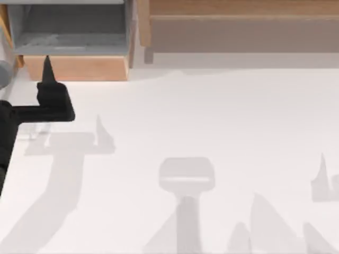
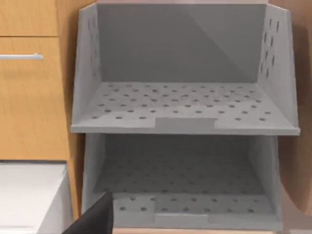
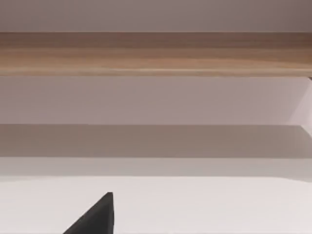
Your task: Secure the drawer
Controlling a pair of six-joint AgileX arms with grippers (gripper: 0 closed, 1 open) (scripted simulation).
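Grey shelf rack on tan base, upper left of top view. Left gripper (image 1: 47, 71) in front of rack, only one finger in view. Step: approach to drawer, no contact yet. Next: straight shove inward. Right gripper (image 3: 95, 217) idle, fingers: cannot tell.

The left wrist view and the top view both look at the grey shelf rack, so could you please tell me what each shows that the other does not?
Left wrist view alone: the perforated grey shelves stacked in the rack, and a neighbouring wooden front with a metal handle.

Top view alone: the rack's tan base on the white table, the left hand just before that base, and the long wooden unit.

Both: the grey shelf rack and a dark finger of the left hand.
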